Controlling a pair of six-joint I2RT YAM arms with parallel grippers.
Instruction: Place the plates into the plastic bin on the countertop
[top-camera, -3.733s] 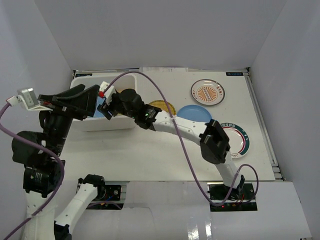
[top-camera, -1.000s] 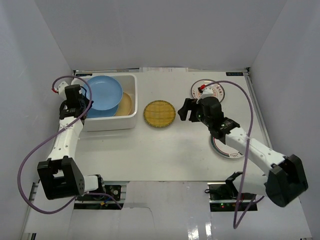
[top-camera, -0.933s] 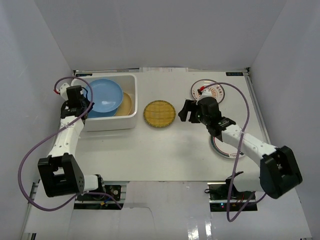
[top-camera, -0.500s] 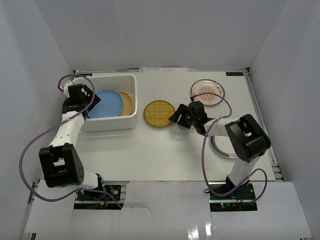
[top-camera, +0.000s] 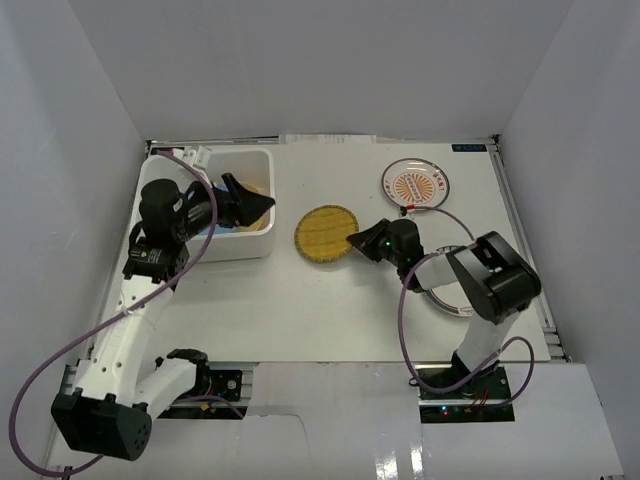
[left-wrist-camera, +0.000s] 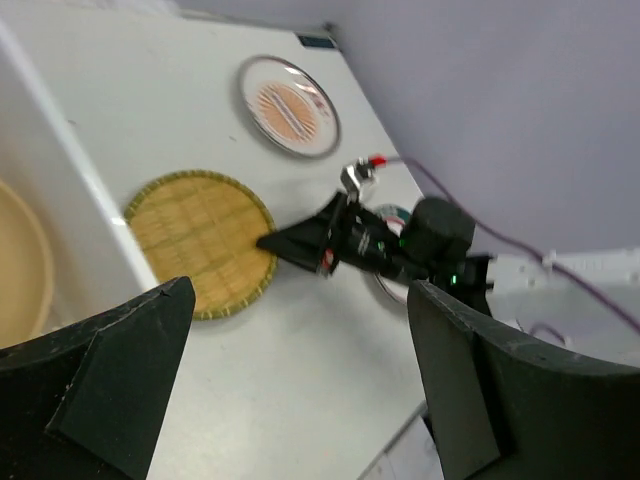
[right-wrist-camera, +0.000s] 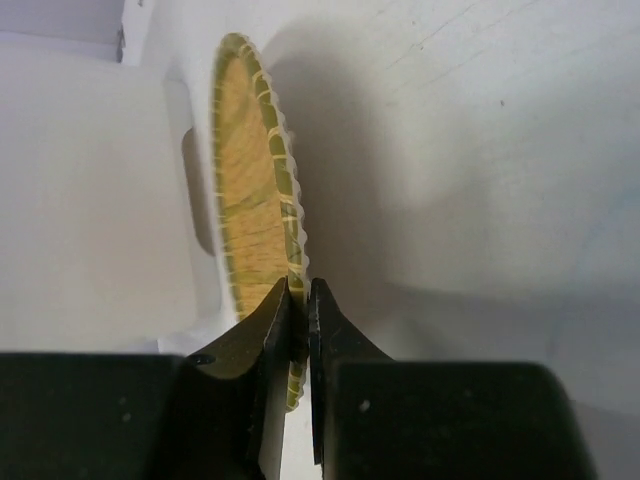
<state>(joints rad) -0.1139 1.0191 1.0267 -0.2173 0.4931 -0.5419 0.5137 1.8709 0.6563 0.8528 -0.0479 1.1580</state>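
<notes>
Tool of right arm (right-wrist-camera: 298, 290) pinches shut on rim of yellow woven plate (top-camera: 326, 236) on bench (top-camera: 300, 300); left tool (top-camera: 250, 200), wide open and empty, above plastic bin (top-camera: 240, 247); orange-patterned plate (top-camera: 415, 185) farthest.

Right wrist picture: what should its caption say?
Right gripper pinching the rim of the yellow woven plate, white plastic bin beyond.

yellow woven plate (top-camera: 326, 236) on countertop (top-camera: 300, 300), just right of white bin (top-camera: 238, 247); orange-patterned plate (top-camera: 415, 185) far right; plain yellow plate (left-wrist-camera: 20, 270) inside bin.
</notes>
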